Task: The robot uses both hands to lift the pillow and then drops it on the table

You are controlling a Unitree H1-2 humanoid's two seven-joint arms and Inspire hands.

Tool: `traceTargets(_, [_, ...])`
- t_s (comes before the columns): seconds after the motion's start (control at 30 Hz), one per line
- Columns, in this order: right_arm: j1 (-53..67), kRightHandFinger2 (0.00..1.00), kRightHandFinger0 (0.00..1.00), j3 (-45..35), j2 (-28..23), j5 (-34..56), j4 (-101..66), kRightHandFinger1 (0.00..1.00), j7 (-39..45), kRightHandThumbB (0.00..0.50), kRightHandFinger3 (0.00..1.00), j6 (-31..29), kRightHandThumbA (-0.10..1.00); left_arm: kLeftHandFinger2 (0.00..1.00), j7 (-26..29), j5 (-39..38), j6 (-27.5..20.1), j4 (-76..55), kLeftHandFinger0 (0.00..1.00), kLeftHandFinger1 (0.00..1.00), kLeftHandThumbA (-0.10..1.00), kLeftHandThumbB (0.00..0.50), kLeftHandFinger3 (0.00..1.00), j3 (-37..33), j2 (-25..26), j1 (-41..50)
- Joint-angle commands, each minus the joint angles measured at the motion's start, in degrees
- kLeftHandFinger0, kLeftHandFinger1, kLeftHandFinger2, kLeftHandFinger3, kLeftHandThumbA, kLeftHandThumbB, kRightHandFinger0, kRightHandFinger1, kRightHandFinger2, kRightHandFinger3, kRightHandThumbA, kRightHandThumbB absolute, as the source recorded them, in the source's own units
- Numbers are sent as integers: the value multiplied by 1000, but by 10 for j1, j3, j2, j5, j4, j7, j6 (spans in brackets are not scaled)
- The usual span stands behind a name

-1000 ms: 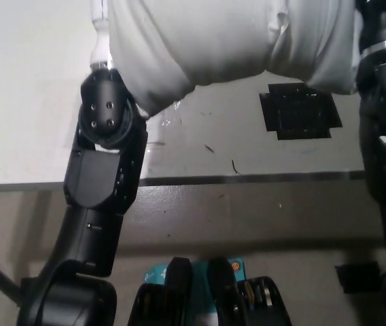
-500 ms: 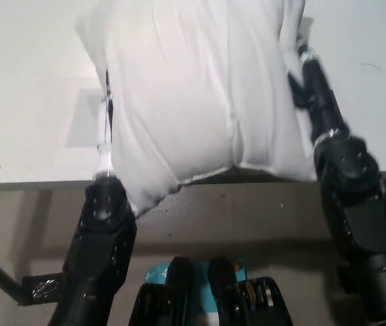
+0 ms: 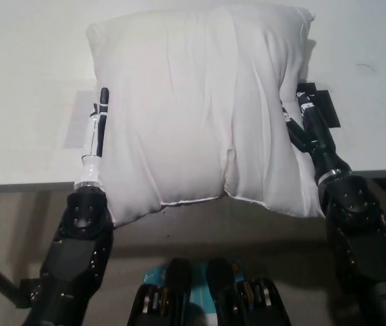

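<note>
Head view: the pillow [image 3: 200,109] now lies lower and flatter than half a second ago, with most of its body over the white table [image 3: 23,81] and its near edge overhanging the table's front edge toward the robot. One second ago it was held high, with only its underside visible at the top of the picture. This indicates the lowering or release stage of the task, with the lift already done. The left hand [image 3: 98,132] presses against the pillow's left side, fingers extended along the fabric; whether they grip it cannot be determined. The right hand [image 3: 307,125] lies against the pillow's right side, partly sunk into the fabric, and its finger state likewise cannot be determined. Bare table surface remains to the left, right and beyond the pillow. A black patch [image 3: 325,105] shows just beside the right hand.
</note>
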Motion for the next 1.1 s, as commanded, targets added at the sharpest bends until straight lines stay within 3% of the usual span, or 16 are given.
traceTargets(0.0, [-11,1000,1000,15,-24,-20,3,1000,37,423,1000,-46,1000,1000,-19,23,-35,0,1000,1000,1000,129,1000,-9,5,-10])
traceTargets(0.1, [-3,1000,1000,16,-50,-22,-3,1000,45,343,1000,-60,1000,1000,-20,10,-34,-9,1000,1000,1000,137,1000,3,8,3])
traceTargets(0.17, [11,1000,1000,9,-71,-20,-29,1000,48,324,1000,-51,1000,1000,-28,3,-24,-41,1000,1000,1000,171,1000,10,13,24])
traceTargets(0.2, [23,1000,1000,5,-89,-22,-57,1000,52,303,1000,-40,1000,1000,-29,5,-24,-60,1000,1000,1000,155,1000,13,19,38])
traceTargets(0.27, [39,1000,1000,6,-110,-33,-83,1000,54,327,1000,-26,1000,1000,-36,-1,-18,-87,1000,1000,1000,159,1000,16,19,57])
traceTargets(0.37, [67,1000,1000,11,-163,-67,-134,1000,58,284,1000,-13,1000,1000,-49,-8,-5,-163,1000,1000,1000,152,1000,24,32,102])
traceTargets(0.47, [97,1000,1000,-5,-185,-59,-172,1000,59,278,1000,-5,1000,1000,-56,-12,9,-213,1000,1000,1000,153,1000,30,40,133])
traceTargets(0.6, [185,1000,1000,-46,-217,-26,-254,1000,66,234,1000,-22,1000,1000,-61,-21,18,-322,1000,1000,1000,194,1000,53,53,212])
traceTargets(0.67, [208,1000,1000,-54,-216,-29,-269,1000,64,234,1000,-26,1000,1000,-64,-21,19,-347,1000,1000,1000,208,1000,58,56,234])
traceTargets(0.7, [246,1000,1000,-64,-218,-47,-298,1000,48,305,1000,-27,1000,1000,-62,-21,13,-388,1000,1000,1000,219,1000,62,52,276])
traceTargets(0.73, [258,1000,1000,-66,-215,-57,-307,1000,41,305,1000,-37,1000,1000,-62,-19,12,-403,1000,1000,1000,218,1000,61,49,292])
traceTargets(0.8, [327,1000,1000,-80,-194,-75,-373,1000,20,306,1000,-56,1000,1000,-62,-6,-2,-463,1000,1000,1000,157,1000,52,31,368])
traceTargets(0.83, [332,1000,1000,-84,-192,-78,-379,1000,19,304,1000,-56,1000,1000,-63,-6,-1,-468,1000,1000,1000,155,1000,51,30,371])
traceTargets(0.9, [371,1000,1000,-85,-171,-91,-407,1000,7,344,1000,-76,1000,1000,-70,-1,-20,-486,1000,1000,1000,125,1000,42,26,406])
traceTargets(1.0, [430,1000,1000,-82,-126,-98,-424,1000,-10,356,1000,-125,1000,1000,-68,22,-53,-506,1000,1000,1000,140,1000,28,13,451])
traceTargets(1.07, [435,1000,1000,-79,-112,-102,-411,1000,-11,320,1000,-154,1000,1000,-63,29,-49,-515,1000,1000,1000,142,1000,25,3,451])
